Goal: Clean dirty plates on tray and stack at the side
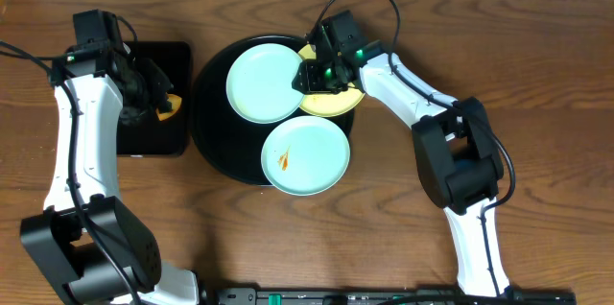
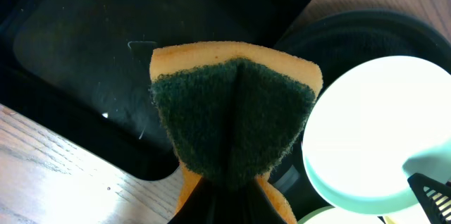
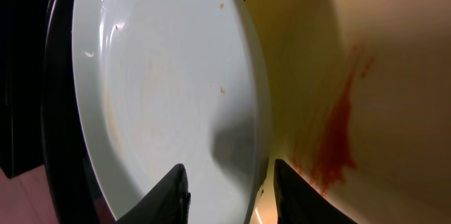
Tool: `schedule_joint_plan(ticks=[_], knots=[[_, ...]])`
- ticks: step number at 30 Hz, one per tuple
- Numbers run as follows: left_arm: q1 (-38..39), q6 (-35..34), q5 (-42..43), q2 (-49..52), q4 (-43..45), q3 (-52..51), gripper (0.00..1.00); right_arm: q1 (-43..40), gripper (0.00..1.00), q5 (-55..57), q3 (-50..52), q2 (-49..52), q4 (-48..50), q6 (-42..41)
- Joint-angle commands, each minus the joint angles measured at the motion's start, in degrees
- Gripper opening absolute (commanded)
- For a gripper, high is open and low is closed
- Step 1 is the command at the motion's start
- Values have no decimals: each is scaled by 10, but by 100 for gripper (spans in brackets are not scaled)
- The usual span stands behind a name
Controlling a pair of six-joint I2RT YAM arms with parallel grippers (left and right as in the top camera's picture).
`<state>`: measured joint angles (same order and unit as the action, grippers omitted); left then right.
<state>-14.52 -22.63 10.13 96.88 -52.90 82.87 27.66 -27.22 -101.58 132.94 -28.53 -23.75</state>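
Clearly the step in hand is taking hold of the upper pale blue-green round plate (image 1: 261,82), which lies at the back of the large round glossy black tray (image 1: 209,118). The right gripper (image 3: 229,175) is open and straddles that plate's rim: one finger over the plate's pale inside, the other over the pale yellow round plate (image 3: 317,62) just beside it. The rim seems to overlap the yellow plate's edge, so the close should pinch the blue-green rim alone. If the outer finger drags the yellow plate, its orange sauce streak (image 3: 338,139) could smear onto both.

A slow close with the fingers squared to the rim looks best. The plate is glossy and shallow, and I judge it would slip out of a grip that catches only the lip.

The left gripper (image 2: 229,199) is clamped on a folded yellow sponge with a dark green scouring face (image 2: 232,118), over the smaller rectangular black tray (image 1: 153,137) to the left. It should come across only once the plate is held firm, scouring face first. The lower pale blue-green round plate (image 1: 305,155), streaked orange, sits at the tray's front and must not be knocked. The stack belongs on the brown wooden table (image 1: 537,56) at the side.
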Motion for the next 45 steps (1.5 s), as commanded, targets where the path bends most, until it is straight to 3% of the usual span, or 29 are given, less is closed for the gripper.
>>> schedule_joint_plan(ticks=[1, 10, 15, 34, 45], knots=[[-2, 3, -3, 1, -2, -2, 8, 5, 36, -7, -3, 22, 3, -13], [-2, 3, -3, 1, -2, -3, 8, 7, 27, -3, -3, 32, 8, -15], [-3, 3, -3, 1, -2, -3, 8, 10, 1, -2, -3, 32, 13, -15], [-2, 3, -3, 1, -2, -3, 8, 0, 1, -33, -4, 12, 58, -37], [-3, 3, -3, 1, -6, -3, 8, -37, 1, -48, -4, -104, 30, -34]])
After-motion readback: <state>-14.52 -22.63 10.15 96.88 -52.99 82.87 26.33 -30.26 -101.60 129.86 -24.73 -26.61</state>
